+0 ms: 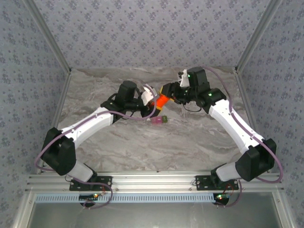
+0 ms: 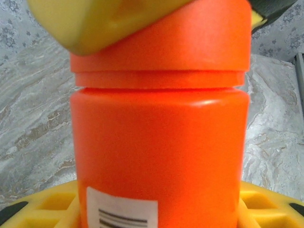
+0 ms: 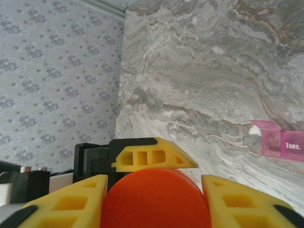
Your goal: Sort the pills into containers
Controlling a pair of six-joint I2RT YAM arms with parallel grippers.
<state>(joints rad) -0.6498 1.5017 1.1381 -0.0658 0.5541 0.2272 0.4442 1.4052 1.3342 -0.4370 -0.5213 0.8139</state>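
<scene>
An orange-red bottle (image 1: 162, 101) hangs tilted above the table's middle, my left gripper (image 1: 155, 100) shut on its body. In the left wrist view the bottle (image 2: 159, 142) stands between the yellow fingers (image 2: 42, 204) of the left gripper (image 2: 159, 211), white label low down. My right gripper (image 1: 169, 90) is closed round the bottle's cap (image 3: 154, 199), a yellow finger (image 3: 71, 204) pressed to each side. The containers (image 1: 158, 119), a small joined pink and olive-green box, lie on the table just below the bottle. The pink compartment (image 3: 280, 142) reads "Tues.". The pills are hidden.
The marbled tabletop (image 1: 190, 137) is bounded by patterned walls (image 1: 152, 28) at the back and sides. Both arms reach inward from the near edge and meet above the middle. The wall corner (image 3: 118, 71) shows in the right wrist view.
</scene>
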